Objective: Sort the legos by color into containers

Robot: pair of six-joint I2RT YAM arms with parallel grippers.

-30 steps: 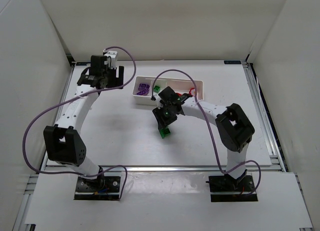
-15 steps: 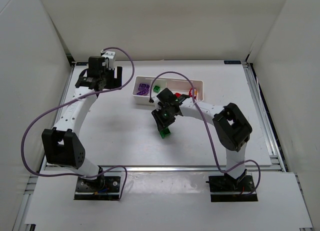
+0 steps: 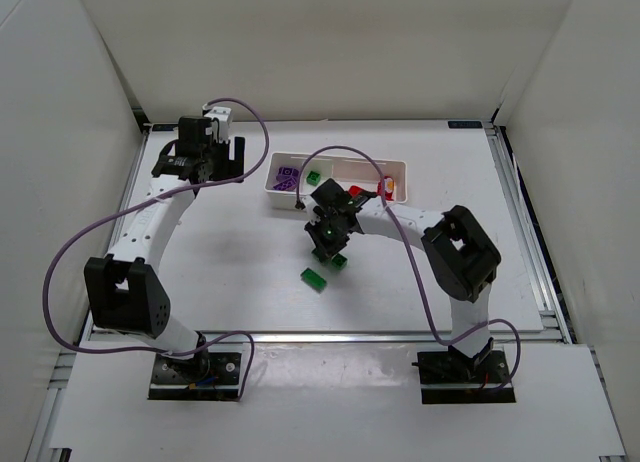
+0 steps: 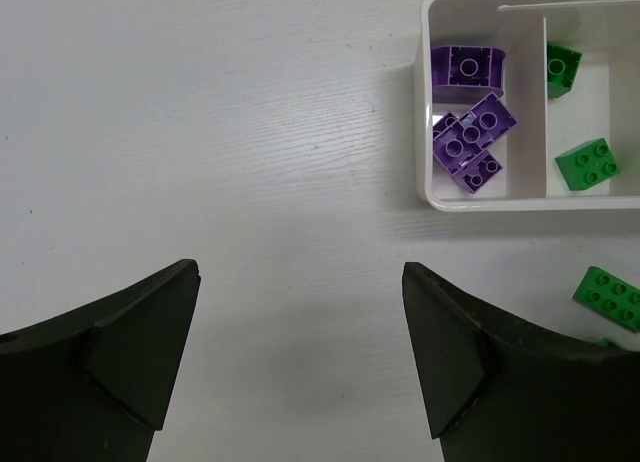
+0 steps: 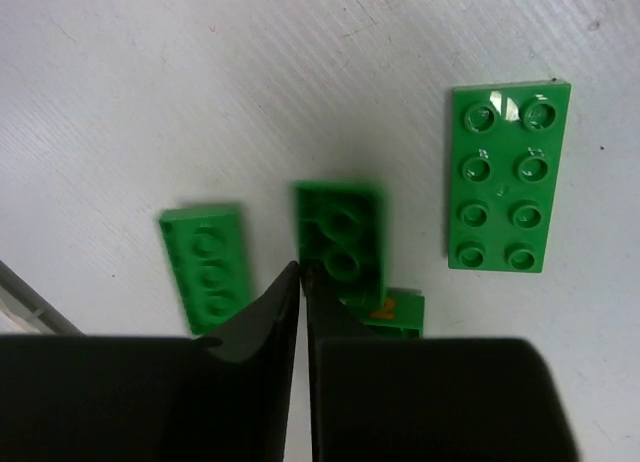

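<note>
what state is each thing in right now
left hand: open, empty, over the table
right hand: shut, nothing visible in its grip
tray: upright on the table
purple legos: lying in the tray's end compartment
green legos in tray: two, lying in the middle compartment
red legos: in the other end compartment, partly hidden
green legos on table: loose by the right hand, unsorted
</note>
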